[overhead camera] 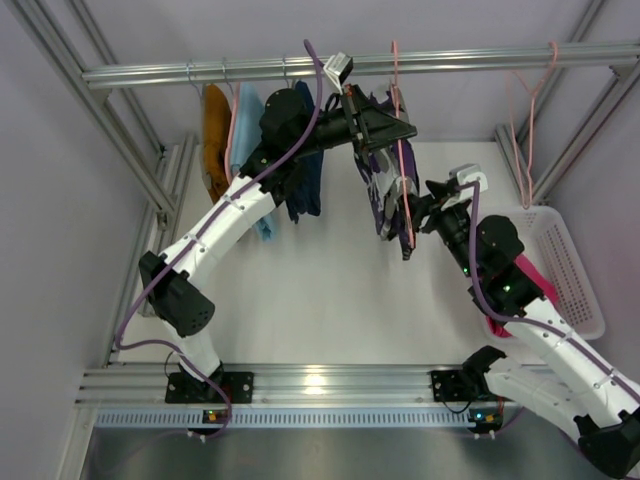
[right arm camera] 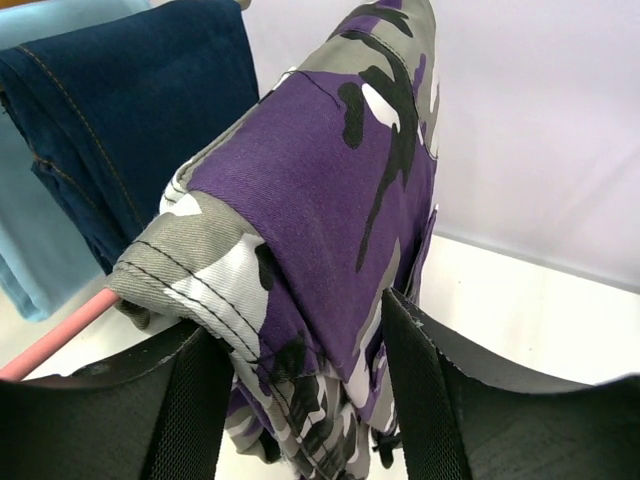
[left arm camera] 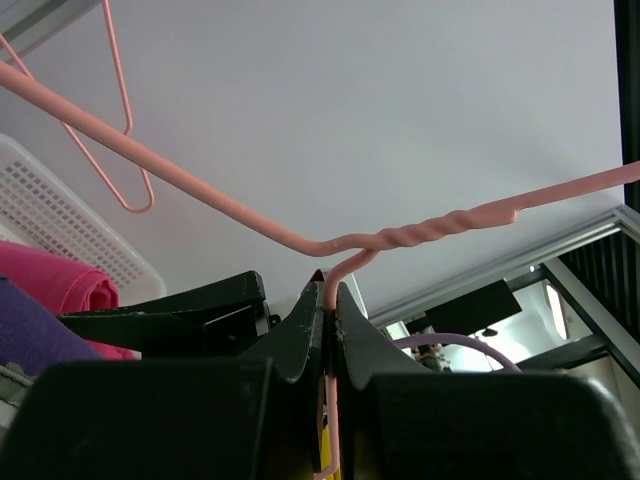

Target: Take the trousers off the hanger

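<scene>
Bright, even light; soft shadows.

Camouflage trousers (right arm camera: 330, 180): purple, grey, white and black blotches, dark stitching.
Wire hanger (left arm camera: 200, 190): salmon pink.
Plain trousers (left arm camera: 60, 285): magenta.
Basket (overhead camera: 575, 255): white lattice.
Jeans (right arm camera: 130, 110): dark blue, tan stitching.
Hung cloth (right arm camera: 25, 250): light blue.
Hung garment (overhead camera: 213, 130): mustard orange.
Left arm (overhead camera: 225, 225): white, black joints.
Cable (overhead camera: 300, 140): purple.
</scene>
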Controlling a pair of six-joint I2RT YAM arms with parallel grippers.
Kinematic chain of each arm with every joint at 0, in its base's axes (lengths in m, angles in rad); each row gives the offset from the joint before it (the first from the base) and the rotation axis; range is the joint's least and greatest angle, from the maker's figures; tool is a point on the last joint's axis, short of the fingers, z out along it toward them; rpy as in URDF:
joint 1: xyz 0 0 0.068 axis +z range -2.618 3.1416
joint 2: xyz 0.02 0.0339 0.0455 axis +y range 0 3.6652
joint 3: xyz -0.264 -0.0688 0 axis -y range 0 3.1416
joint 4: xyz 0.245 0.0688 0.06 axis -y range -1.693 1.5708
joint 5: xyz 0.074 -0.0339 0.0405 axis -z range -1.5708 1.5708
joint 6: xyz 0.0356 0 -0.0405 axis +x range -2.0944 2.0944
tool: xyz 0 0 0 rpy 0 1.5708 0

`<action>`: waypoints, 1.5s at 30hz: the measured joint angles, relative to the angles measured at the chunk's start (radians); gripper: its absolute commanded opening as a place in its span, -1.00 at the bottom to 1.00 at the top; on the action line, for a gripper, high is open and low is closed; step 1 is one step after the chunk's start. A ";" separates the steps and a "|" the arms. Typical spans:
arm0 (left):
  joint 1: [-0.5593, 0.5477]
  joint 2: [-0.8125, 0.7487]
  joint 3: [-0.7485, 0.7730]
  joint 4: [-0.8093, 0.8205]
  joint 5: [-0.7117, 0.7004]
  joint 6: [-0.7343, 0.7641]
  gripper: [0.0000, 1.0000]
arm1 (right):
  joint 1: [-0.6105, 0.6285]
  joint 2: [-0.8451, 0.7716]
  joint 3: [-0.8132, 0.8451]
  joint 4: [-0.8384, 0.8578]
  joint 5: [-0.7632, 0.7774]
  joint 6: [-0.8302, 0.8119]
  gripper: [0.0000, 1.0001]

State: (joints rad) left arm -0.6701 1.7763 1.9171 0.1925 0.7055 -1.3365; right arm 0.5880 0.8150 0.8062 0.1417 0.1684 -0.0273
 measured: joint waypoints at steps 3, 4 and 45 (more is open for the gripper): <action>0.000 0.000 0.000 0.000 0.000 0.000 -1.00 | 0.000 -0.010 0.000 -0.011 0.005 -0.017 0.08; 0.001 0.000 0.000 0.000 0.001 0.000 -1.00 | 0.000 -0.013 0.000 -0.013 0.006 -0.020 0.08; 0.018 0.000 0.021 0.003 0.024 -0.039 -1.00 | -0.011 -0.050 -0.034 -0.029 -0.048 -0.028 0.58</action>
State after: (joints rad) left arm -0.6518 1.7767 1.9377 0.1951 0.7296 -1.3750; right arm 0.5774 0.7650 0.7723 0.1131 0.1207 -0.0551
